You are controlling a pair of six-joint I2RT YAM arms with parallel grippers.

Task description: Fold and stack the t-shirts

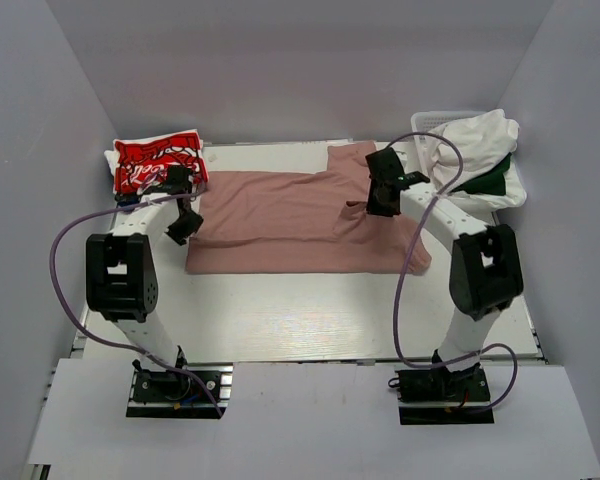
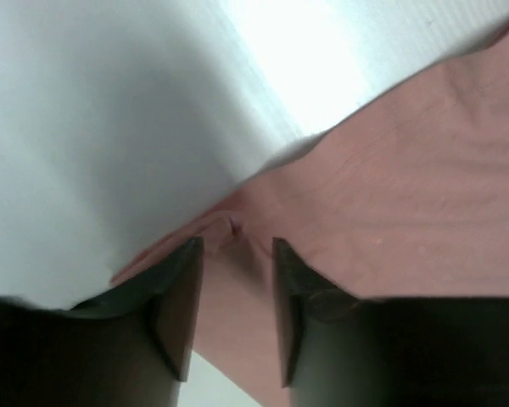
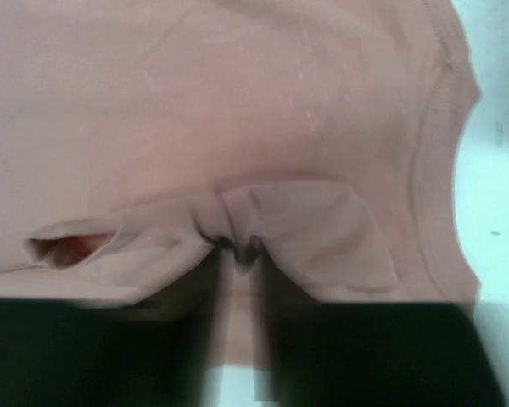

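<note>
A dusty-pink t-shirt point(image 1: 290, 215) lies spread across the middle of the table. My right gripper point(image 1: 380, 196) is over its right part and is shut on a bunched fold of the pink cloth point(image 3: 280, 212), which is lifted a little; the right wrist view shows my right gripper point(image 3: 237, 248) pinching it. My left gripper point(image 1: 185, 222) is at the shirt's left edge. In the left wrist view my left gripper point(image 2: 235, 242) has its jaws apart, with the pink cloth point(image 2: 407, 186) edge lying between them. A folded red t-shirt with white script point(image 1: 158, 160) lies at the back left on a white one.
A white lattice basket point(image 1: 442, 122) stands at the back right, holding white t-shirts point(image 1: 480, 135) and a dark green one point(image 1: 490, 182). White walls close in the table on three sides. The arms' purple cables point(image 1: 405, 290) loop over the front of the table.
</note>
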